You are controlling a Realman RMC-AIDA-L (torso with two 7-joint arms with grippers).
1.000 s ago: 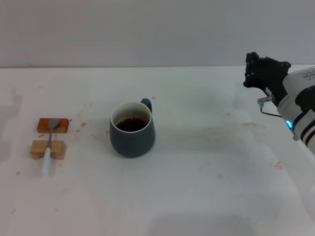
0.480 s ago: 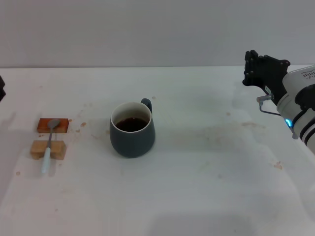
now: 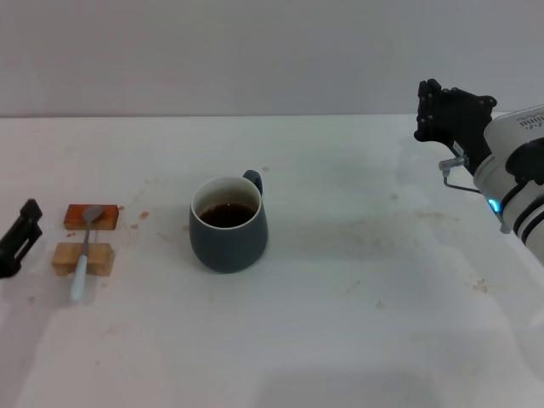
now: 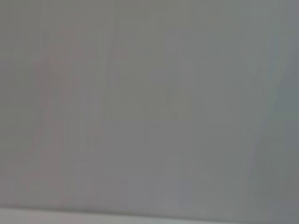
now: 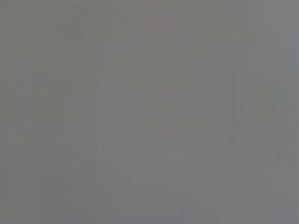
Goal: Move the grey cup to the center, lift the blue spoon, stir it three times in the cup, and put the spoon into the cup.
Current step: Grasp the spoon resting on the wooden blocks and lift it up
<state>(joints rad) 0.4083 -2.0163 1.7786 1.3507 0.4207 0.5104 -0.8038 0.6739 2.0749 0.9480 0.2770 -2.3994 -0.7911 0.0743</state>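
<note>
One grey cup point(image 3: 229, 224) is seen standing upright on the white tabletop point(image 3: 357, 289), somewhat toward the left of its middle, with its small loop handle turned toward the far edge and dark brown liquid visible inside its white interior. Well apart from it, near the left edge of the tabletop, the blue spoon point(image 3: 84, 252) is laid across two small blocks: its metal bowl rests on the orange block point(image 3: 91, 216), its neck crosses the tan block point(image 3: 82, 258) just nearer the front edge, and its pale handle end reaches down past that block to the tabletop. Faint brown stains are scattered over the surface around the blocks and to the right of the cup. The left gripper point(image 3: 19, 237) is partly seen at the left edge, just beside the two blocks and touching neither; whether its fingers are parted cannot be told, and nothing is seen held in it. The right gripper point(image 3: 452, 116) is raised above the far right corner of the tabletop, well apart from the cup, its dark fingers holding nothing; how far they are parted cannot be told. Both wrist views are filled by a plain grey field.
</note>
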